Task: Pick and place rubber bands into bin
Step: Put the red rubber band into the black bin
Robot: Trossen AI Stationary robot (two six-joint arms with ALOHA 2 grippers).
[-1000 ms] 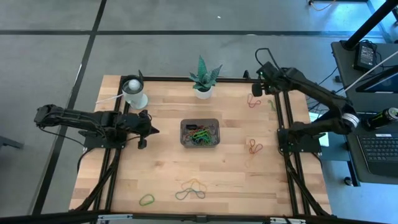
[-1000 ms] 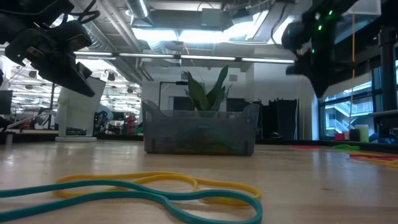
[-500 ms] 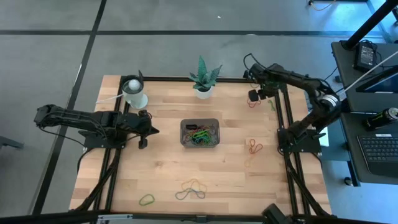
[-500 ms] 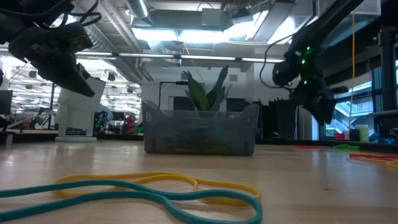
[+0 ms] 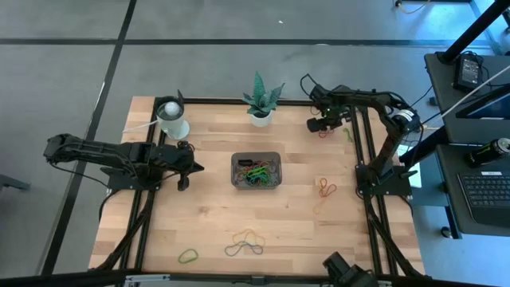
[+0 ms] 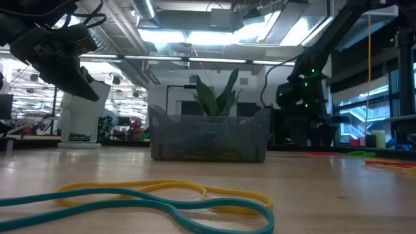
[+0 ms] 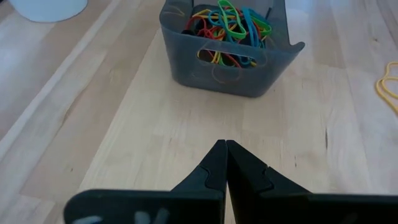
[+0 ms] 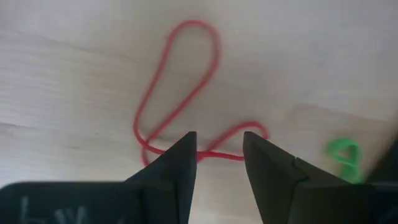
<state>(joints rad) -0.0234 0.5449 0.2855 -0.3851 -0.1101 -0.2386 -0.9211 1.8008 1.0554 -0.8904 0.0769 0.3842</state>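
**Right fingers spread over a red band behind the bin**

Take the bin [image 5: 256,170] as your landmark; it sits mid-worktop [image 5: 207,215], its long axis running left to right, already holding a tangle of coloured rubber bands [image 7: 227,22].

Nearest you, in front of the bin, a yellow band [image 6: 162,190] and a teal band [image 6: 156,205] lie overlapping, both stretched left to right. A green loop [image 5: 188,256] lies farther to the front left of the bin.

Level with the bin, on its left, you have the left gripper [image 7: 225,163] waiting above the wood, its fingers [image 7: 208,171] pressed together and pointing at the bin's near wall; nothing is between them. To the bin's right, an orange-and-red cluster [image 5: 325,187] lies flat, its length running front to back.

Behind the bin and to the right, your right gripper [image 8: 219,152] is low over a red band [image 8: 177,93]. Its fingers [image 8: 177,165] stand apart, one on each side of the band's near end, and the band is not clamped. This band is a long, narrow loop whose axis points away from the fingers, with a kink at the near end. A small green band [image 8: 344,155] lies just beside it.

Directly behind the bin stands a potted plant [image 5: 260,100]; behind and to the left, a white lamp [image 5: 172,119].
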